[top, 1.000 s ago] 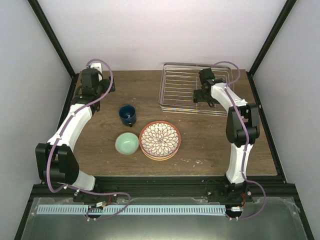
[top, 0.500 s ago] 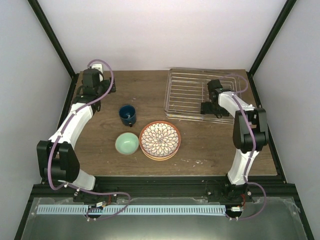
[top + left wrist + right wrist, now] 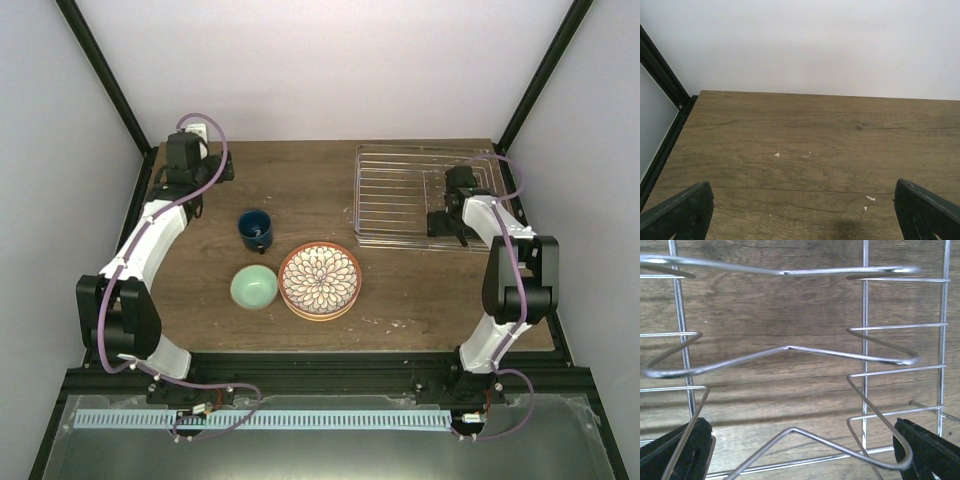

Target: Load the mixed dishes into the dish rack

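The counter [image 3: 420, 300] carries the rack [image 3: 400, 190] at its far right corner, its long axis running left to right. Left of the rack and nearer me sit the plates [image 3: 320, 281], then the bowl [image 3: 254, 288], then the mug [image 3: 255, 230]. My right gripper [image 3: 800, 452] hangs over the rack's near right part, jaws wide and holding nothing. The left gripper [image 3: 800, 210], also wide, is far left of the rack and closer to the mug.

Silver wire grid dish rack [image 3: 400, 195] lies flat on the brown wooden table [image 3: 300, 185], far right corner. Dark blue mug [image 3: 254, 230] sits centre-left, with the pale mint-green bowl [image 3: 254, 288] just in front. Stack of terracotta-rimmed round plates [image 3: 320, 281] just right of the bowl. Right gripper [image 3: 800, 440] is over the rack's near-right part, left gripper [image 3: 802, 200] at the far left corner.
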{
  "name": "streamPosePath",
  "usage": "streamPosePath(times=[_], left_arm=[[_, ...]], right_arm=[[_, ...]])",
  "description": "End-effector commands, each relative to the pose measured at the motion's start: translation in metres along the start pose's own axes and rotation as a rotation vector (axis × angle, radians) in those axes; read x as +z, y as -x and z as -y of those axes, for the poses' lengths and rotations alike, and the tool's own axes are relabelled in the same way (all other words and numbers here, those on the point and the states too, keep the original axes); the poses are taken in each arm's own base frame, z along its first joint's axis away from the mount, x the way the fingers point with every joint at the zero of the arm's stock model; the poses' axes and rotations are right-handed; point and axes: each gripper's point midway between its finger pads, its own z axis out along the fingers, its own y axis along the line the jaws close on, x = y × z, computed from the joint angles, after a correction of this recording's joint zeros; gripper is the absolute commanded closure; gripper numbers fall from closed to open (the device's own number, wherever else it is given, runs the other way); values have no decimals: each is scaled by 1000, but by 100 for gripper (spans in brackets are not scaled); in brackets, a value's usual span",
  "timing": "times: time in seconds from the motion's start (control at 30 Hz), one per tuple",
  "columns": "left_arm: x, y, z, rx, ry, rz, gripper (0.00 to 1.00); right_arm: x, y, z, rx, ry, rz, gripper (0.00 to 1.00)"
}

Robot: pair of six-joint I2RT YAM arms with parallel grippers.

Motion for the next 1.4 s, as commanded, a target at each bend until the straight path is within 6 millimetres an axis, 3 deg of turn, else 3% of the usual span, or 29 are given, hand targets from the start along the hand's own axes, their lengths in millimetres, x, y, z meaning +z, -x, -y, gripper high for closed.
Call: streamPosePath(times=[0.0, 0.33, 0.63, 0.93, 1.37], left_arm=[[-2, 14, 3, -14, -22, 19, 0], [0, 24, 6, -6, -31, 29, 0], [2, 25, 6, 3, -28, 23, 0], [3, 34, 8, 8, -33, 34, 0], [1, 37, 8, -2, -35, 42, 0]], right_arm=[[-15, 7, 17, -68, -18, 97, 0], [-35, -19, 12, -120, 26, 163, 0], [-30, -49, 10, -40, 43, 66, 0], [-18, -74, -10, 153, 135, -113, 0], [-37, -81, 1, 285, 85, -141, 0]])
